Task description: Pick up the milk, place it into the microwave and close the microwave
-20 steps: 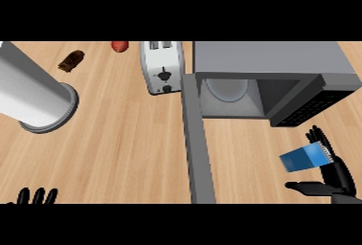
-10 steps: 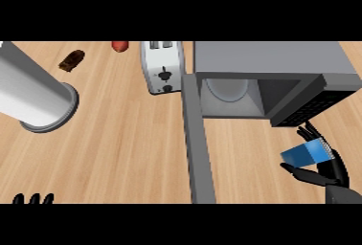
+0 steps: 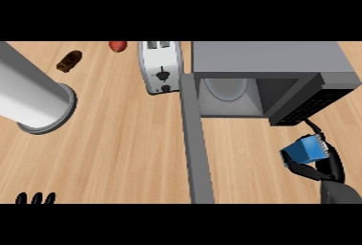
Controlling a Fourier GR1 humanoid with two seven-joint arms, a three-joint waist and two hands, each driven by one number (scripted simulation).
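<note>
Milk, small blue carton [image 3: 305,150], is held near right, black R hand [image 3: 324,168] fingers curled round it, just before open grey box microwave [image 3: 268,62]. Pick-up done; left: put inside, shut door [image 3: 195,143].

— What stands on the wooden counter [image 3: 127,143]?
— Far right, a grey microwave [image 3: 268,57], its door [image 3: 197,143] swung open toward the near edge. A white toaster [image 3: 161,67] stands just beside it.
— And leftward?
— A tall grey cylinder [image 3: 28,95]; beyond it, a small brown item [image 3: 68,61] and a red one [image 3: 118,46].
</note>
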